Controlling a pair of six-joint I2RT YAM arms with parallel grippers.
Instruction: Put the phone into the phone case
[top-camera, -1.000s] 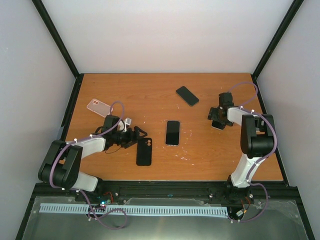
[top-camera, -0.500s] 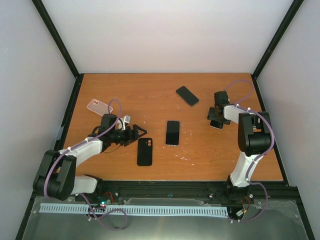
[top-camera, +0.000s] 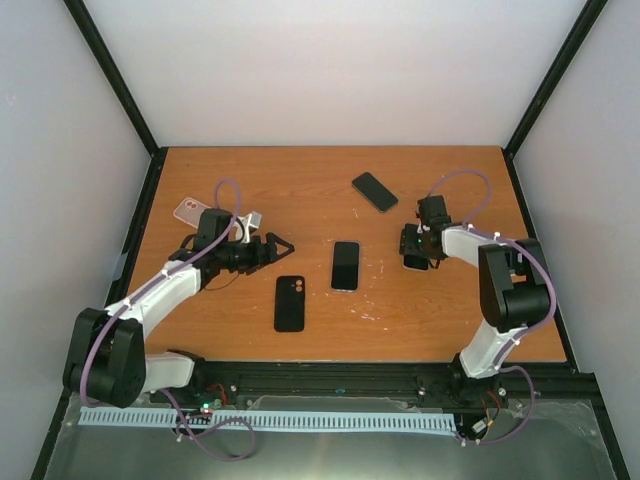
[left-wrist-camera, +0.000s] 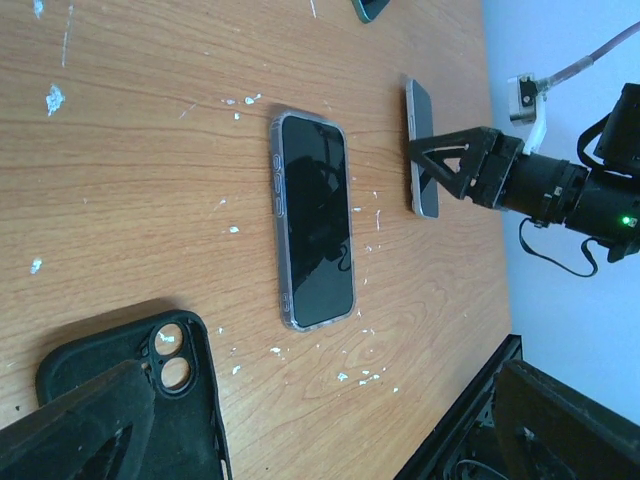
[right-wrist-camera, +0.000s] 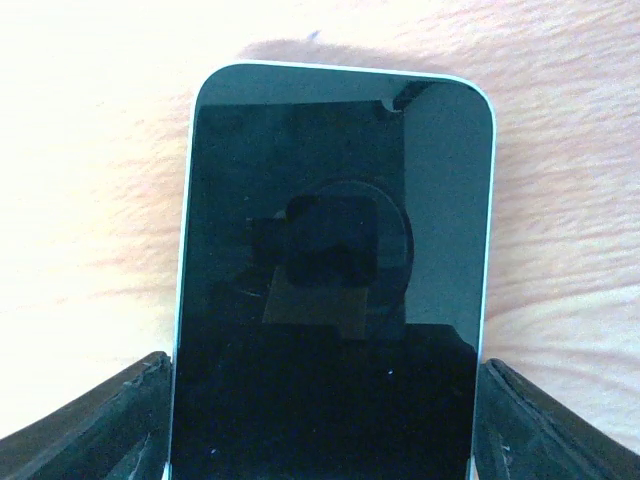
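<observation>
Wooden table (top-camera: 250, 180), white walls, and nothing is in the black case yet. The left gripper (top-camera: 280, 250) hangs spread and empty near the black phone case (top-camera: 289, 303), which lies flat and unfilled. Well to the right lies the phone (right-wrist-camera: 330, 250), screen up, its long axis roughly near-to-far and its free end towards the near edge. The right gripper (top-camera: 413, 252) straddles its long edges; whether it truly pinches, I cannot tell. Seating still remains.
</observation>
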